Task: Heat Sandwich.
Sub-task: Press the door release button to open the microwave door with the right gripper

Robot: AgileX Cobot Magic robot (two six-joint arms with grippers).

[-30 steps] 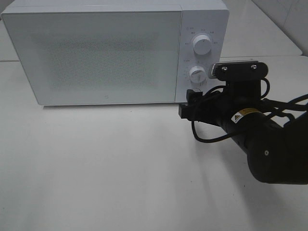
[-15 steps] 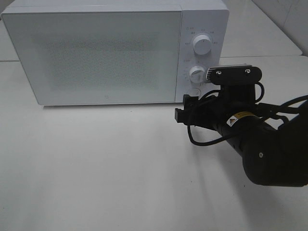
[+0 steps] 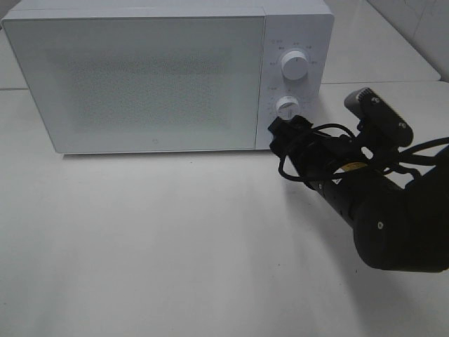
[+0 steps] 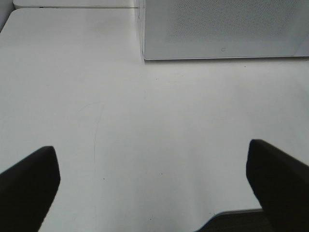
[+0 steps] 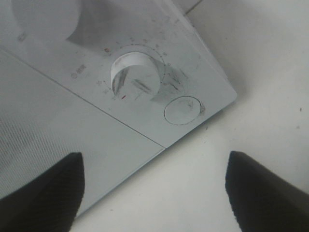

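The white microwave (image 3: 168, 77) sits at the top of the high view, on the white table (image 3: 140, 239). Its door (image 3: 133, 84) is shut. The sandwich does not show in any view. The right gripper (image 3: 283, 132) is at the middle right, just in front of the lower knob (image 3: 287, 107). Its two fingers are spread wide and hold nothing. The left gripper (image 4: 150, 147) is spread wide too, over the table, and holds nothing.
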